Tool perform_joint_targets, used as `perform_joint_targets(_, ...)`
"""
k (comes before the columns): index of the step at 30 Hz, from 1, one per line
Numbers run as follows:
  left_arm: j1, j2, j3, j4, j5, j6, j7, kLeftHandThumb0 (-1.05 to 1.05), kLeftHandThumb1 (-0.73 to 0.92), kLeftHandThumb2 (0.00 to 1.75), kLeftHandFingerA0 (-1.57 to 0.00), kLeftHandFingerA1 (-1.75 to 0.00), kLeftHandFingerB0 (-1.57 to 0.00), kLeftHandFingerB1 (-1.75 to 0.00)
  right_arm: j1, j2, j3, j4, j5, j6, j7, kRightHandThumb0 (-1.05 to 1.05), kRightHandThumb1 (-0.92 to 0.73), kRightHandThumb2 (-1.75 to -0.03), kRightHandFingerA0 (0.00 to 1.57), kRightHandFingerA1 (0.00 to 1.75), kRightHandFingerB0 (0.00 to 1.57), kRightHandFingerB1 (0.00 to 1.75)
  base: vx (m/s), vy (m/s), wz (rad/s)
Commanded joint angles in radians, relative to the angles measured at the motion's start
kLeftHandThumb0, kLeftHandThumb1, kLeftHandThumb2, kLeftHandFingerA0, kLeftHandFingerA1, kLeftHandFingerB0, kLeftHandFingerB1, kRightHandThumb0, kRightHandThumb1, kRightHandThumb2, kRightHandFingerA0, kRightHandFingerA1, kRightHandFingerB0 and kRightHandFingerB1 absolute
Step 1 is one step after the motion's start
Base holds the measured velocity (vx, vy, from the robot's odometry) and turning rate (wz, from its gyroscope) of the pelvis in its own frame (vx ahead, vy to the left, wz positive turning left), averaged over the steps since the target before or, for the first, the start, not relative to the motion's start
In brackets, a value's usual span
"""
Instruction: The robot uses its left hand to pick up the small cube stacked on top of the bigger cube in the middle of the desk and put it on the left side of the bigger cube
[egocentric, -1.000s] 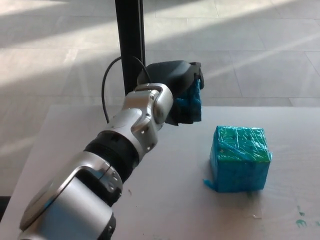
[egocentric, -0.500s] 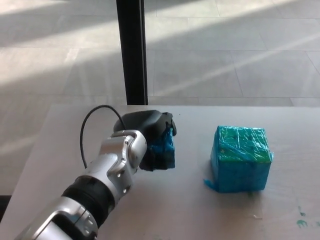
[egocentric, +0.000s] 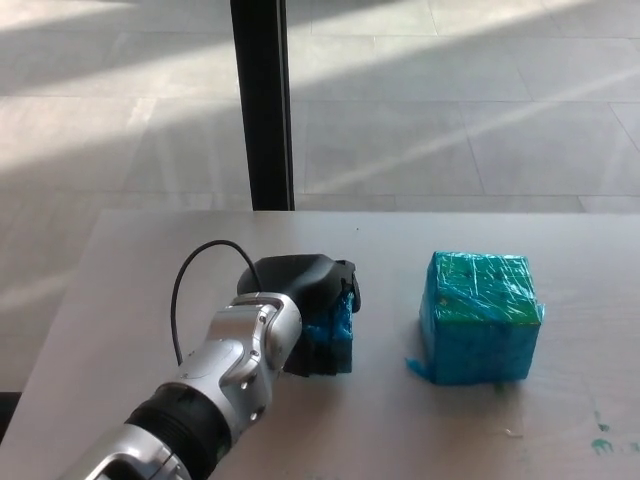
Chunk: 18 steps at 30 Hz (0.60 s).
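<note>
Where the silver left forearm (egocentric: 215, 395) rises from the bottom-left corner of the tabletop (egocentric: 130, 270): a black cable (egocentric: 190, 275) looping off the wrist, arching up and back down into the hand's housing. Just beyond, near the middle of the tabletop: left hand (egocentric: 300, 310), black, fingers clamped on the small cube (egocentric: 332, 335), thumb side hidden behind the housing. Small cube wrapped in blue, held low, its underside at or right on the tabletop surface; whether actually touching or a hair above, impossible to tell. Only its right face and a strip of its top showing, the remainder covered by the hand.

Further right, apart from the small cube with bare tabletop between: bigger cube (egocentric: 480, 318), blue-green wrap, shiny and wrinkled, upright and flat on the tabletop, roughly midway between near and far edges, closer to the right edge than to the left. Loose scrap of blue wrap sticking out at its lower-left corner. Nothing stacked on its top.

Near the bottom-right corner of the tabletop: a few small green smudges (egocentric: 600, 440).

Beyond the far edge of the tabletop: black vertical post (egocentric: 262, 100) standing on a grey tiled floor (egocentric: 450, 100) crossed by bands of light. Right hand out of the view.
</note>
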Motion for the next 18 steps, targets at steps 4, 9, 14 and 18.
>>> perform_joint_targets(4,-0.052,0.016,-0.062,0.03,0.042,0.048,-0.183,-0.35,0.72,0.64,-0.59,-1.5,-0.61,-0.69,0.002,0.0,-0.008,0.02,0.006,-0.004,-0.015,-0.34,-0.67,-0.59,0.6,0.59,0.48,0.4,0.0,0.0,0.0)
perform_joint_targets(9,-0.097,0.016,-0.108,0.054,0.056,0.089,-0.311,-0.65,0.37,0.8,-0.02,-0.4,-0.02,-0.35,0.012,0.0,-0.014,-0.002,0.014,-0.002,-0.007,-0.36,-0.69,-0.61,0.6,0.59,0.49,0.41,0.0,0.0,0.0)
perform_joint_targets(14,-0.119,0.011,-0.129,0.051,0.051,0.13,-0.385,-0.85,0.46,0.89,0.0,-0.14,0.0,0.0,0.016,0.0,-0.007,-0.019,0.006,0.015,-0.019,-0.36,-0.67,-0.6,0.59,0.56,0.51,0.41,0.0,0.0,0.0)
perform_joint_targets(18,-0.122,0.008,-0.133,0.046,0.047,0.142,-0.405,-0.9,0.54,0.58,0.0,0.0,0.0,-0.02,0.024,-0.003,-0.004,-0.025,0.003,0.006,-0.013,-0.36,-0.65,-0.59,0.6,0.59,0.51,0.41,0.0,0.0,0.0)
